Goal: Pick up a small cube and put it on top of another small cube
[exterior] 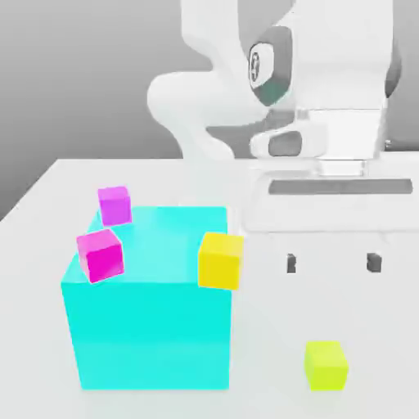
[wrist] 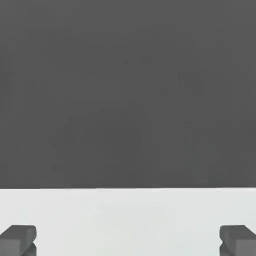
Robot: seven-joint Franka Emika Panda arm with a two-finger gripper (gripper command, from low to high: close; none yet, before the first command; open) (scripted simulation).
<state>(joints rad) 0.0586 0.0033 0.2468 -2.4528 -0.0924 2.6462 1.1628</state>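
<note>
Lime cube (exterior: 326, 364) on table, apparently nearer camera than wide-spread, empty hand (exterior: 331, 263).

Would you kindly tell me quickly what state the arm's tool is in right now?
Tool: open, fingers spread wide, holding nothing, hanging above the white table.
</note>
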